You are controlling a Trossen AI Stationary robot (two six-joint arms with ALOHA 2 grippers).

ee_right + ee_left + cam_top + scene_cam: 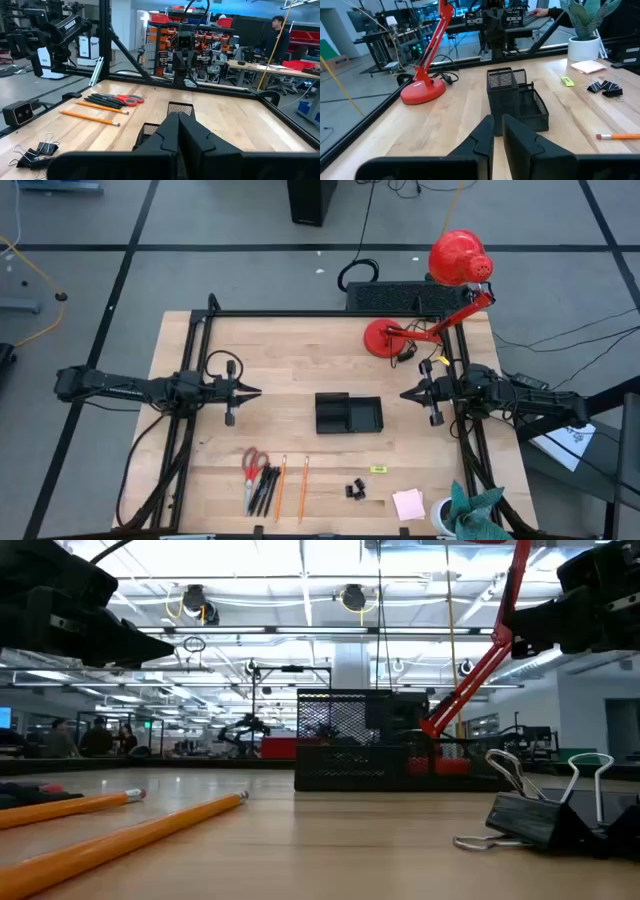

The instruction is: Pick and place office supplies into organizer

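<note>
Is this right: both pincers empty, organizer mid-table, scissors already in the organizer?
Not quite. The scissors still lie on the table beside the pens, near its front edge, not in the organizer; the high view shows it. The rest holds: both pincers empty, organizer mid-table.

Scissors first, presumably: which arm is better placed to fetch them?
Probably left. The scissors lie on the table's left side, nearer the left hand, with the organizer between them and the right hand. Both hands hover empty, the right one shut, the left slightly open.
</note>
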